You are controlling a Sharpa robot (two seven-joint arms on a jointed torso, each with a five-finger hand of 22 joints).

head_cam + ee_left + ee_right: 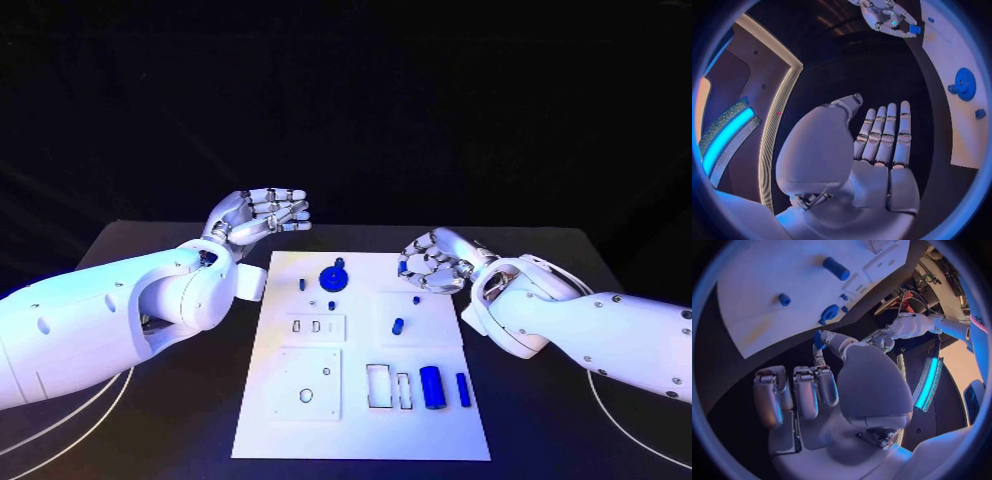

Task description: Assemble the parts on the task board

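Right hand pinches a small blue part above the white board — left hand open, empty — next, seating it in its socket.

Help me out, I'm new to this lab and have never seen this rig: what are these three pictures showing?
It is a robot with two white arms, each ending in a silver hand, working at a black table. The square picture is taken from a camera on the robot's head, looking down. The two round pictures come from fisheye cameras at each wrist, looking out over that hand's own palm.

On the table lies a white task board with small blue parts on it, among them a gear and a thick cylinder; they are meant to be assembled there.

The left hand is raised beside the board, fingers out, holding nothing. The right hand pinches a small blue part at its fingertips.
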